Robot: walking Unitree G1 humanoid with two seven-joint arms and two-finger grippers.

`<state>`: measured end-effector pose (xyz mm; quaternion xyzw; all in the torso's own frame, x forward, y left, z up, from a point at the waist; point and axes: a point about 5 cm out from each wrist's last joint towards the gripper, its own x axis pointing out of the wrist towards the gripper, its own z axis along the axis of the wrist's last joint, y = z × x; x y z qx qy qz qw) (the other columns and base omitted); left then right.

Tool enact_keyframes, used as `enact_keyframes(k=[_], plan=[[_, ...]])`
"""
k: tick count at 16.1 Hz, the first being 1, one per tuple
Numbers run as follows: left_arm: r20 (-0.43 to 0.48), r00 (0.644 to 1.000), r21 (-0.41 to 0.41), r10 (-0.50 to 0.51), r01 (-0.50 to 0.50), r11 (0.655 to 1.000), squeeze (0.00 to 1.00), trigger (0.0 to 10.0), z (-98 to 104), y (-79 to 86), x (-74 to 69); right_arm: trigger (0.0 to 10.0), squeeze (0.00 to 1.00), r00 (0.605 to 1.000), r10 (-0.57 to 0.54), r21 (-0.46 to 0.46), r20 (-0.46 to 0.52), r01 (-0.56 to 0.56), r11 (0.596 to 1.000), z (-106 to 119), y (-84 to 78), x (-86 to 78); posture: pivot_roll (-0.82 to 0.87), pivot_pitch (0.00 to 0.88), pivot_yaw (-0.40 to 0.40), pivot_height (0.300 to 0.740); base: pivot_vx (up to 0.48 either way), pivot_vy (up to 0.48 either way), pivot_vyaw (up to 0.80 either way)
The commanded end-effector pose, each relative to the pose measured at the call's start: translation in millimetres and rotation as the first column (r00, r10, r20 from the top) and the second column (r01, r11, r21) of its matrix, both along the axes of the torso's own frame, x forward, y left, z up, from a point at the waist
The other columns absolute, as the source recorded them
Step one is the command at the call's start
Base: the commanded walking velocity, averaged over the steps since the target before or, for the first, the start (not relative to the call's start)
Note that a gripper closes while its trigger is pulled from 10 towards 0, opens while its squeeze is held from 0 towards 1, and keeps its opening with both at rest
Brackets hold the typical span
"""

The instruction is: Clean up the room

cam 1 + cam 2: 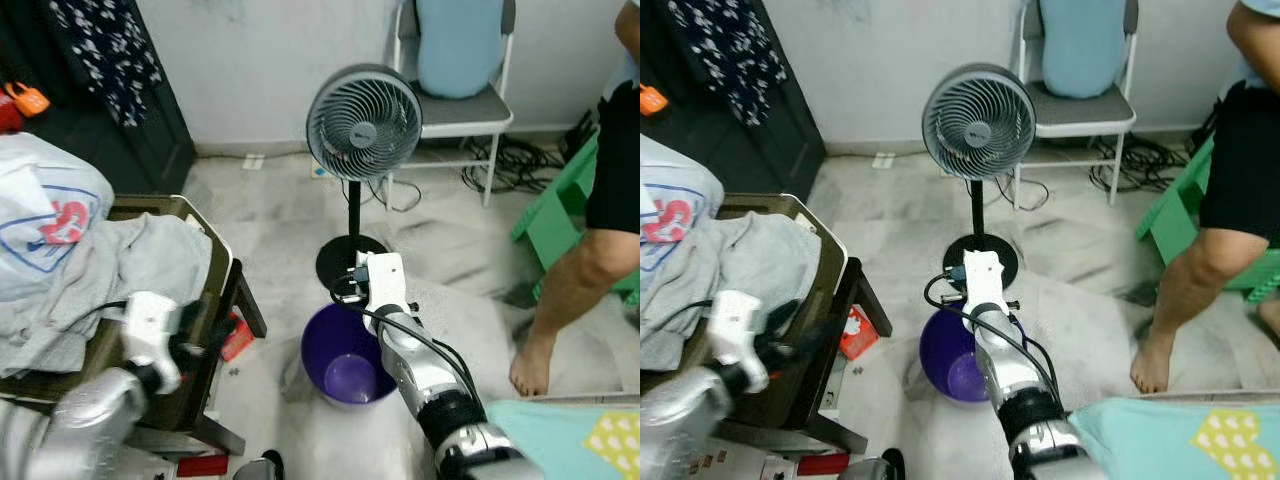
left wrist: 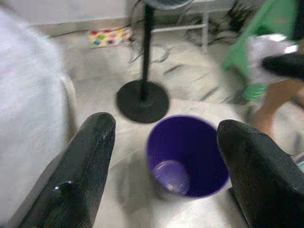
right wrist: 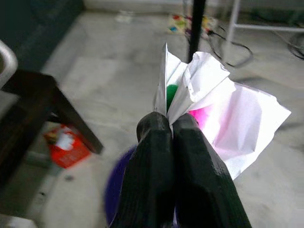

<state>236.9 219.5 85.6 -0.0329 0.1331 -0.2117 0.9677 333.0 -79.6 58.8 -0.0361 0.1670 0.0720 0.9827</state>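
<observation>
The right gripper (image 3: pixel 171 124) pinches a crumpled paper (image 3: pixel 223 114) tight above the purple bin (image 1: pixel 345 360); the left gripper (image 2: pixel 166 142) is wide open, holding nothing

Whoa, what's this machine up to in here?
It is tidying up. Its right gripper is pinched shut on a crumpled white paper and holds it above a purple bin on the floor, in front of a standing fan. The left gripper is open and holds nothing, near a table piled with clothes. A person's bare leg stands off to the right.
</observation>
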Motion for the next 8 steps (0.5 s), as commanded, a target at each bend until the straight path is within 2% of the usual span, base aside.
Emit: enact_keyframes(k=[1, 5, 8], plan=[[-0.014, 1.0, 0.029, 0.027, -0.027, 0.999, 0.0, 10.0, -2, 12.9, -4.4, 10.0, 0.0, 1.0, 0.002, -0.019, 0.017, -0.002, 1.0, 5, 5.9, 4.9, 0.14, 0.221, 0.078, 0.74, 0.0, 0.0, 0.0], [-0.009, 0.999, 0.058, 0.035, -0.034, 0.998, 0.0, 10.0, 1, 23.0, -13.1, 10.0, 0.0, 0.998, 0.018, -0.083, 0.053, -0.014, 0.996, 19, 7.2, 21.8, 0.17, 0.24, 0.068, 0.74, 0.0, 0.0, 0.0], [-0.036, 0.997, 0.047, -0.067, 0.069, 0.997, 0.0, 10.0, 4, 14.0, -25.9, 10.0, 0.0, 0.997, 0.029, -0.102, 0.076, -0.021, 0.995, 31, 8.3, 30.8, 0.18, 0.25, 0.06, 0.74, 0.0, 0.0, 0.0]])
